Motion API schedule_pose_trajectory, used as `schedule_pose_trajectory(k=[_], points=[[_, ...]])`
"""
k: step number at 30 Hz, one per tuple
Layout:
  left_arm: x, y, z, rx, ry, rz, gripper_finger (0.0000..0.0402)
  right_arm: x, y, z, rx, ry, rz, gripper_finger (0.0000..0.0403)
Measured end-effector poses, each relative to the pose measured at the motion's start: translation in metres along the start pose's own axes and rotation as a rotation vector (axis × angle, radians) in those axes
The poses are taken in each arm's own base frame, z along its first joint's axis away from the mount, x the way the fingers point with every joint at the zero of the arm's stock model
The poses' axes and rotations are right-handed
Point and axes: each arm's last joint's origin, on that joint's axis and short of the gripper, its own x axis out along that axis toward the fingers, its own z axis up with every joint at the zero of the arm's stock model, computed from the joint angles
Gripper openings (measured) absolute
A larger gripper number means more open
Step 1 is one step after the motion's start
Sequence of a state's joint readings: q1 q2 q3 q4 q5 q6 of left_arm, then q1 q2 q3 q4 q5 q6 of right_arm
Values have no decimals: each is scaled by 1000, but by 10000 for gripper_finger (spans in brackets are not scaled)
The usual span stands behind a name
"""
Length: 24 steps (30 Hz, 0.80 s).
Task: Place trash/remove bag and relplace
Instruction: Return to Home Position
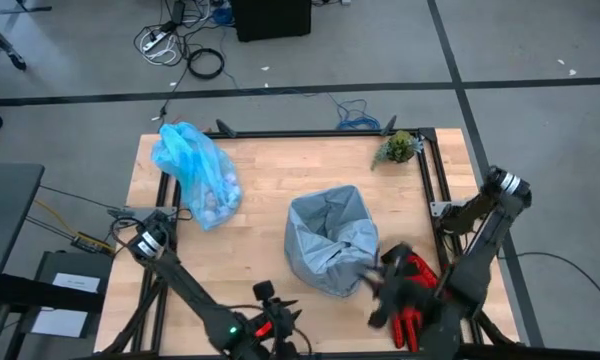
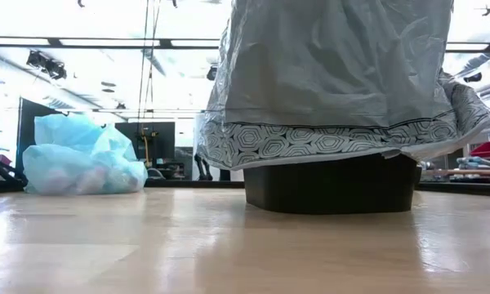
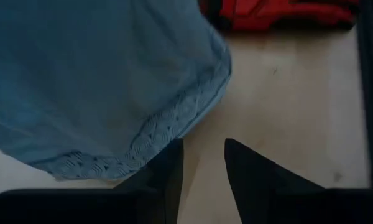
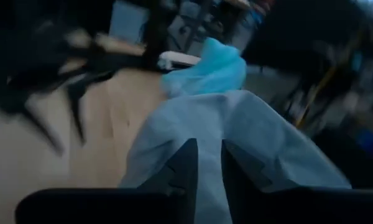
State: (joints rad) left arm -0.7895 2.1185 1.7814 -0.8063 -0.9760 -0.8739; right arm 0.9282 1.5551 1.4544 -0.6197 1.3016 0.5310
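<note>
High view: one cyan bag point(image 1: 195, 172), one grey-lined bin point(image 1: 330, 240), one plant point(image 1: 400, 148).

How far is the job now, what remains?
Done: the cyan bag lies at the table's far left corner, and the grey bag covers the bin. In hand: the right tool is beside the bin; left tool near the front edge. Left: likely only parking both arms.

Grey bag point(image 1: 330, 240) lines dark bin point(image 2: 331, 186), mid-table point(image 1: 260, 190) twd right edge. Sm green plant point(image 1: 399, 147) at far right corner. Red item point(image 1: 420, 270) nr right edge.
</note>
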Motion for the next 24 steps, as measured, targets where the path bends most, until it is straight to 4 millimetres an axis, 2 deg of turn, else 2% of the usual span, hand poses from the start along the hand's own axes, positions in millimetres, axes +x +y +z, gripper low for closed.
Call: schedule_pose_trajectory(k=[4,8,10,13,17,20,24], points=[[-20,15,31,-190,3,68,126,-1,-61,16,379,120,8,22],[-40,42,56,-286,-57,201,129,-3,-104,21,513,279,36,16],[-47,56,66,-313,-83,255,135,-5,-115,24,531,306,63,25],[-47,72,82,-353,-79,257,155,-6,-127,27,530,362,112,56],[-31,101,103,-442,78,254,191,-6,-141,26,543,441,126,114],[-18,105,117,-466,116,185,211,-4,-152,23,511,504,113,153],[-1,121,134,-513,150,148,223,0,-162,18,443,561,79,179]])
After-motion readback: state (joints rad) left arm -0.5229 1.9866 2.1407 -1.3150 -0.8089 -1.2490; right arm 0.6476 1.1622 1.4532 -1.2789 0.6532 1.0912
